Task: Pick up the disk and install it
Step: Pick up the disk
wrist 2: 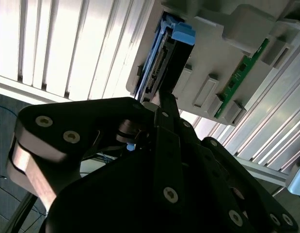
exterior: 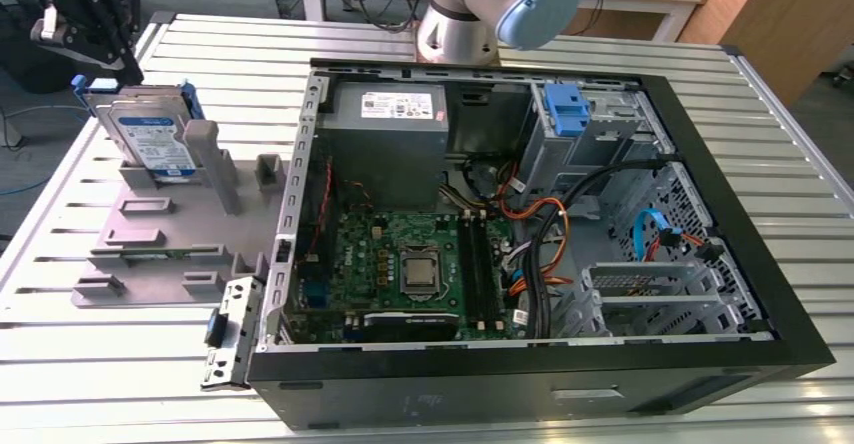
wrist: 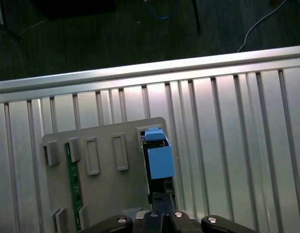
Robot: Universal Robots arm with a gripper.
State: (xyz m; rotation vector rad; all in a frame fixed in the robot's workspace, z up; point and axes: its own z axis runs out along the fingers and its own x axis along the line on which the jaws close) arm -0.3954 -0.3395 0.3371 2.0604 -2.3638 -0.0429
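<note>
Item: the disk point(exterior: 150, 134), a silver drive in blue side rails, is standing on edge in a slot at one corner of the grey holder point(exterior: 160, 239). Its foot is sitting behind one of the holder's upright posts. Its white-and-blue label is facing outward in the exterior view, but the print on it cannot be made out. In the second wrist view the disk point(wrist 2: 157, 60) is showing edge-on, with the connector row visible and the label turned out of sight. In the first wrist view the disk point(wrist: 157, 162) is showing little beyond its blue end tab. Item: the gripper point(exterior: 123, 62), black, is hovering just beyond that same holder corner, close to the disk's upper edge and apart from it. Its upper body is running off the frame in the exterior view. Its fingers point(wrist: 157, 204) are lying together with nothing between them. Item: a green memory stick point(exterior: 154, 254) is lying in a groove of the holder, its markings unreadable. Item: an open computer case point(exterior: 730, 194) is lying on its side just beside the holder, on the exterior view's right. Inside it a power supply point(exterior: 387, 129) is carrying a white sticker point(exterior: 400, 104) that cannot be read, a bare blue bracket point(exterior: 567, 109) is sitting in a bay, and cables point(exterior: 541, 224) are covering part of the motherboard point(exterior: 400, 264). Item: a slatted metal table point(exterior: 80, 384) is bearing the holder and the case.
</note>
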